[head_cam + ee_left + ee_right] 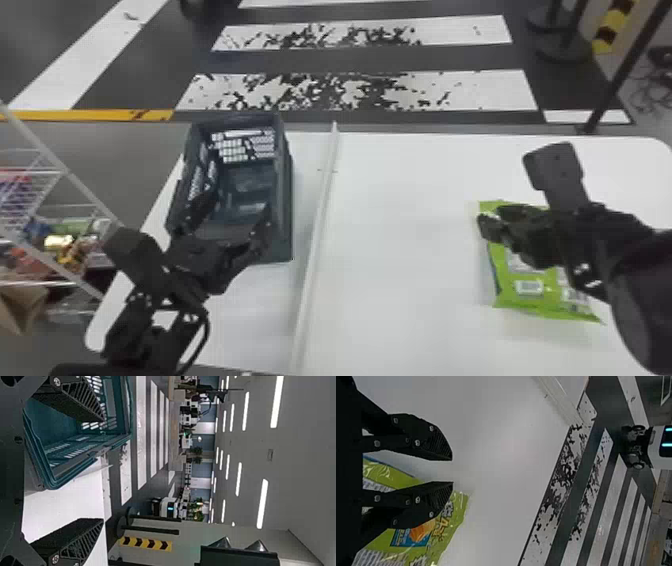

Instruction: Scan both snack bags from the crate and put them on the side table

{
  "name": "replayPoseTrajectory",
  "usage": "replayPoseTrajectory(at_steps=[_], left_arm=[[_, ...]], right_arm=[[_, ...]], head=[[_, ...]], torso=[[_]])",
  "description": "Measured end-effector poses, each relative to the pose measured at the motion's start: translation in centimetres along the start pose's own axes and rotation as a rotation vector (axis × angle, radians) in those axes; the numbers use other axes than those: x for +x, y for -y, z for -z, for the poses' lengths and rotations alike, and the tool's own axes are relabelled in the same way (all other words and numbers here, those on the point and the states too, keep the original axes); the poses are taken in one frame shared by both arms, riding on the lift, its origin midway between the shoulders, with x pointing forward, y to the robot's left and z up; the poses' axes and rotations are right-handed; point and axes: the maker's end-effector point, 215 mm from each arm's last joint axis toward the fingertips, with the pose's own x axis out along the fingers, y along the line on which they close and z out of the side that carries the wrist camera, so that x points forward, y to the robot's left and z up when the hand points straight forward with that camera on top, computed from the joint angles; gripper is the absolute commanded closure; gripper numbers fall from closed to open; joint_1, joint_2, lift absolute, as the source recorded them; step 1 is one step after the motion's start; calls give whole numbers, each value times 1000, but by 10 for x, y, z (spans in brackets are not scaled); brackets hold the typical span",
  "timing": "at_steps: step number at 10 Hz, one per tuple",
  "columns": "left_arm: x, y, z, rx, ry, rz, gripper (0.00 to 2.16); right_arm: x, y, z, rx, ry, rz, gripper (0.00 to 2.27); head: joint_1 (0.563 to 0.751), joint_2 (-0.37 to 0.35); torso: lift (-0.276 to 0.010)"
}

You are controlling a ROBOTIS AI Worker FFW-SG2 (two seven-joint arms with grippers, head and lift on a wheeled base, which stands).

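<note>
In the head view my left gripper [240,204] stands open at the near part of the dark blue-grey crate [286,200], its fingers spread over the crate's inside. The left wrist view has that gripper [104,469] with widely parted fingers and the crate [39,461], teal here, beside and behind one of them. On the right, my right gripper [492,218] is above the far-left part of a green snack bag [530,288] lying flat on the white table. Seen from the right wrist, the gripper [452,471] has a modest gap with nothing in it; one finger overlaps the bag [423,534].
A raised white strip [320,200] runs front to back across the white table [400,225], between crate and bag. At the left edge stands a white wire rack [65,172] holding colourful packages. Barrier posts [565,50] stand on the floor behind, at the right.
</note>
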Motion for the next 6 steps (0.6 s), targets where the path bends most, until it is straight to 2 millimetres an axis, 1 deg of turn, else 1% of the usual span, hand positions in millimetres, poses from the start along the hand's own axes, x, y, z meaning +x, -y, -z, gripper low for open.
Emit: replayPoseTrajectory(at_steps=[1, 3, 4, 6], left_arm=[[0, -1, 0, 0, -1, 1, 100], [1, -2, -3, 0, 4, 3, 100], [2, -2, -3, -1, 5, 5, 100], [3, -2, -3, -2, 6, 6, 100]], right_arm=[[-16, 34, 9, 40, -24, 54, 16], [-44, 108, 44, 126, -74, 168, 16], [-53, 138, 66, 176, -98, 210, 29], [-62, 186, 106, 250, -128, 280, 29]], head=[[695, 78], [695, -43], [695, -100], [695, -164]], torso=[[-87], [-87], [-87], [-87]])
